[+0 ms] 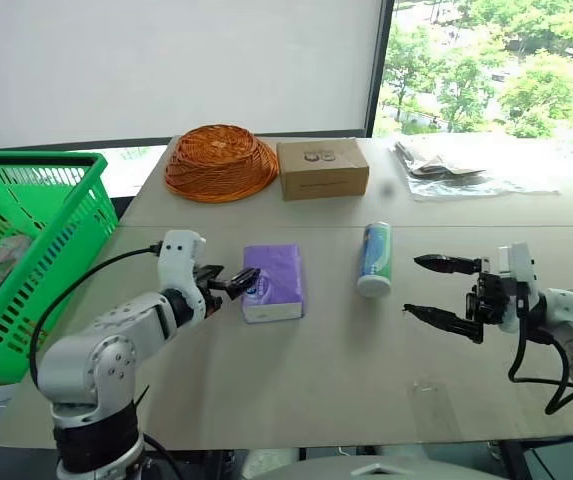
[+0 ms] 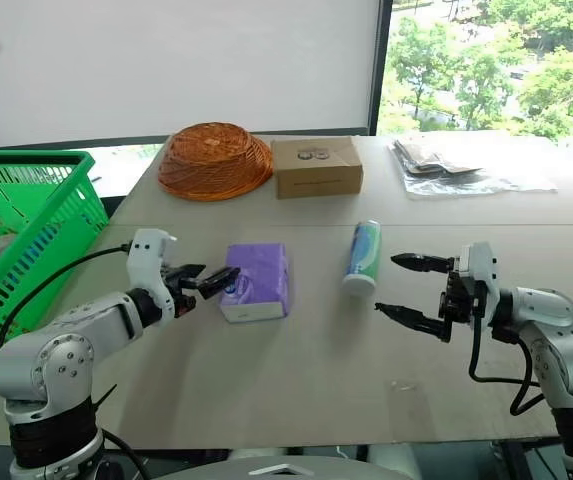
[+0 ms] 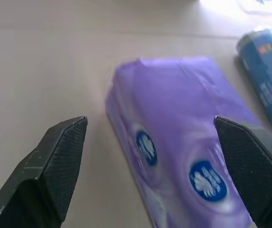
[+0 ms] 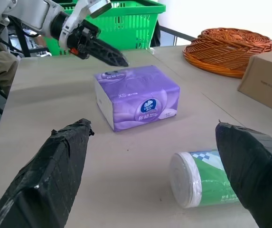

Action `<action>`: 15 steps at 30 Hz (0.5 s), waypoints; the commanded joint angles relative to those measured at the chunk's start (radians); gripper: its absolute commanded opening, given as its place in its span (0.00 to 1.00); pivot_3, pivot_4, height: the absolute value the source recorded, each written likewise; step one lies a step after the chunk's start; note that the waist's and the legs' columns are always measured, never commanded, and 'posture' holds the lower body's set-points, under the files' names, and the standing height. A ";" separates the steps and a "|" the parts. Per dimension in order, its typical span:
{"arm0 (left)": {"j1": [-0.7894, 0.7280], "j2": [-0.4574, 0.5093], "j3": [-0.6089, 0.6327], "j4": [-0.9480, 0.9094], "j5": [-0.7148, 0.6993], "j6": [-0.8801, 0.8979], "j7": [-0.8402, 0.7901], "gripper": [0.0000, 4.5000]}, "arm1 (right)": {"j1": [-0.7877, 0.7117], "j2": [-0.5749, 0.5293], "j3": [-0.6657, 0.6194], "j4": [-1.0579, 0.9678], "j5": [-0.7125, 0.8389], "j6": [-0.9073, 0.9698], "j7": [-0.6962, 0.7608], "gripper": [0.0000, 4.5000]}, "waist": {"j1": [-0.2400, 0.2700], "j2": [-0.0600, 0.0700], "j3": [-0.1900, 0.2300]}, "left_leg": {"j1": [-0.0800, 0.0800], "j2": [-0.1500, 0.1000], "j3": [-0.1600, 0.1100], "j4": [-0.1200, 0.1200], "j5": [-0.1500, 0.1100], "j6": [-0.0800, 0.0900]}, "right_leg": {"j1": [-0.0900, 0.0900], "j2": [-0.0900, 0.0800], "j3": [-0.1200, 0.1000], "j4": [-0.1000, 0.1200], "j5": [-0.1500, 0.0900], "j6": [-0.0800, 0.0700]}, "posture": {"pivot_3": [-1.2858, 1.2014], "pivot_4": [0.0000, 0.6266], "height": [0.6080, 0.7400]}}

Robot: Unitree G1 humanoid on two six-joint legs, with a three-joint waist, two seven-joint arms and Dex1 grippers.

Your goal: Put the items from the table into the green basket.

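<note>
A: What is cut off or unclear?
B: The green basket [image 1: 36,250] runs off past the counter's [image 1: 316,380] left edge; something pale lies inside, hard to make out.

A: And the items?
B: The purple tissue pack [image 1: 273,282] and the bottle [image 1: 374,258] lie mid-counter, apart. The left claw [image 1: 228,283] gapes wide and empty just beside the pack; its wrist view shows no contact. The right claw [image 1: 440,290], wide open and empty, hangs near the bottle.
</note>
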 commanded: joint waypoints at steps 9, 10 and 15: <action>-0.007 -0.207 -0.026 -0.013 0.078 0.196 0.178 0.80 | 0.005 -0.060 -0.076 -0.005 0.019 -0.024 0.062 1.00 | -0.001 0.005 -0.002 | 0.004 -0.001 -0.001 0.000 0.000 0.000 | 0.005 0.001 0.001 0.000 -0.003 0.000 | 0.57 0.02 1.00; -0.006 -0.209 -0.029 -0.015 0.077 0.197 0.175 0.71 | 0.004 -0.060 -0.077 -0.004 0.021 -0.024 0.062 1.00 | 0.000 0.005 -0.003 | 0.005 -0.001 -0.001 0.000 0.000 0.000 | 0.006 0.001 0.000 -0.001 -0.003 0.000 | 0.57 0.02 1.00; -0.012 -0.200 -0.029 0.001 0.093 0.179 0.181 0.24 | -0.001 -0.059 -0.080 -0.005 0.023 -0.020 0.061 1.00 | -0.003 0.007 -0.004 | 0.009 -0.002 -0.001 0.000 0.000 0.000 | 0.009 0.001 0.001 -0.001 -0.003 0.000 | 0.57 0.02 1.00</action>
